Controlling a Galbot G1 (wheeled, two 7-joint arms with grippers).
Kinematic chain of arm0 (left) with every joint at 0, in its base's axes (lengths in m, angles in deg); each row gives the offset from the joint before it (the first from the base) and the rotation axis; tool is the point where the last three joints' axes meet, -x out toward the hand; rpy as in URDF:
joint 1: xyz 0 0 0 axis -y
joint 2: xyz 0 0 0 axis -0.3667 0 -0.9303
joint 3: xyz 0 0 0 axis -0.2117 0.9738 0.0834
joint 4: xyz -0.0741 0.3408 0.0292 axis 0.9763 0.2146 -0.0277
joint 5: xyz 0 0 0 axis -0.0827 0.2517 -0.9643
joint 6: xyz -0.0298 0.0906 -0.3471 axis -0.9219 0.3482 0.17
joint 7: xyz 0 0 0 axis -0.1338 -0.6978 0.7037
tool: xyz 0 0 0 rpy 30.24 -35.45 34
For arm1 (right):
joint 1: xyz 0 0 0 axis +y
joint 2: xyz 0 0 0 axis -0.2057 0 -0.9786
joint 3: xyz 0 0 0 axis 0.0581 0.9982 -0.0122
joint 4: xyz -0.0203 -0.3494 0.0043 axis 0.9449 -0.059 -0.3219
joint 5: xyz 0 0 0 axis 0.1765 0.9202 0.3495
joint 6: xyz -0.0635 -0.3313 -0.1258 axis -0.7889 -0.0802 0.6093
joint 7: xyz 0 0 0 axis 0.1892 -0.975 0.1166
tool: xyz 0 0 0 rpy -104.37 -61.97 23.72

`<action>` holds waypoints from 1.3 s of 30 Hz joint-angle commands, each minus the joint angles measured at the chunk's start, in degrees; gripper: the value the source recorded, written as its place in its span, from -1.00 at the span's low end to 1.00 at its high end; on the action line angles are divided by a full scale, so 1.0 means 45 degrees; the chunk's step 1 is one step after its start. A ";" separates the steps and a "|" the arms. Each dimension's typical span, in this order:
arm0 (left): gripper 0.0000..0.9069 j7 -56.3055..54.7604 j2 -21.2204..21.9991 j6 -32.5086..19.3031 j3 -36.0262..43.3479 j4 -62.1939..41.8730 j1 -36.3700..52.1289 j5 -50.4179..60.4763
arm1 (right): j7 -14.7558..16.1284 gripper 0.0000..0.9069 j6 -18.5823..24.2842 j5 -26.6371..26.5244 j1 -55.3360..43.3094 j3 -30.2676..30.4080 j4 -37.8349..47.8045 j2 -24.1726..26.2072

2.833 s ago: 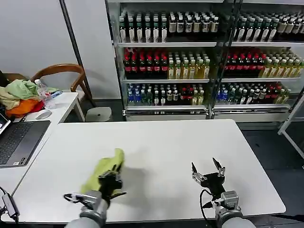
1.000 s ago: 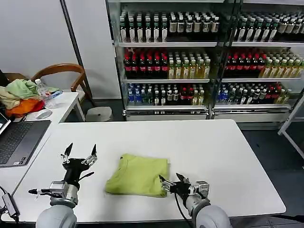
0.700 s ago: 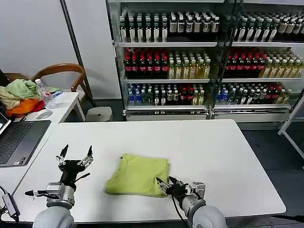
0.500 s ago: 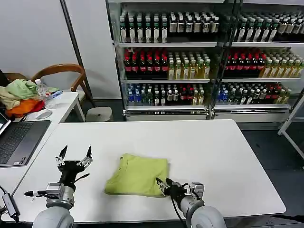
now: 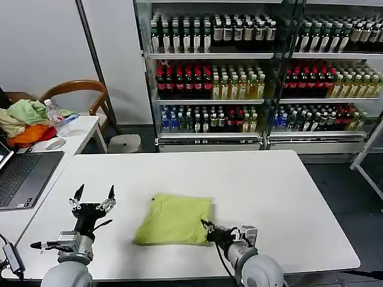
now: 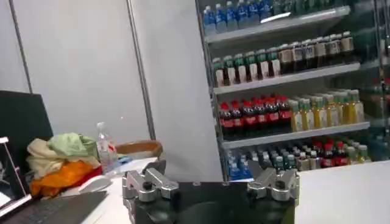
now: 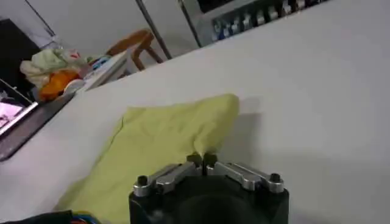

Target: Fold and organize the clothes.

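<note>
The white table (image 5: pixel 269 191) spans the near field, its surface matte and bare around the work. Behind it stand glass-fronted drink coolers (image 5: pixel 239 72) stocked in rows with bottles.

To the robot's left a second, smaller table (image 5: pixel 78 134) carries an open laptop (image 5: pixel 24 176), a water bottle (image 5: pixel 52 116) and a heap of pale green, beige and orange garments (image 5: pixel 24 122); a wooden chair (image 5: pixel 81 89) stands behind it.

The lime T-shirt (image 5: pixel 175 219) lies flat on the white table, near the front edge and slightly to the left of centre. It is folded into a compact, roughly rectangular packet, wider at the near edge than at the far edge. The fabric is plain yellow-green, with soft creases and a curved collar seam visible at the far left corner. In the right wrist view its near right corner (image 7: pixel 207 131) rises slightly off the tabletop.

The right gripper (image 5: pixel 210 230) sits low at the shirt's near right corner, its fingers brought together and pinching the edge of the fabric.

The left gripper (image 5: pixel 93 200) is raised above the table, well apart from the shirt on its left side, fingers pointing forward and spread wide with nothing between them.
</note>
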 commanded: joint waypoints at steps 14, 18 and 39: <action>1.00 -0.0047 0.0052 -0.0079 -0.0040 -0.0025 -0.0119 0.0047 | 0.0641 -1.00 0.1515 0.3303 -0.1486 -0.0637 0.2062 -0.0018; 1.00 -0.0051 0.0014 -0.0081 -0.0047 -0.0031 -0.0124 0.0047 | 0.0376 -1.00 0.1595 0.3238 -0.1426 -0.0803 0.2230 0.0015; 1.00 -0.0092 0.0162 -0.0107 0.0151 -0.0045 -0.0131 0.0141 | -0.0455 -1.00 0.1410 0.2216 -0.1022 -0.1114 0.1627 0.0144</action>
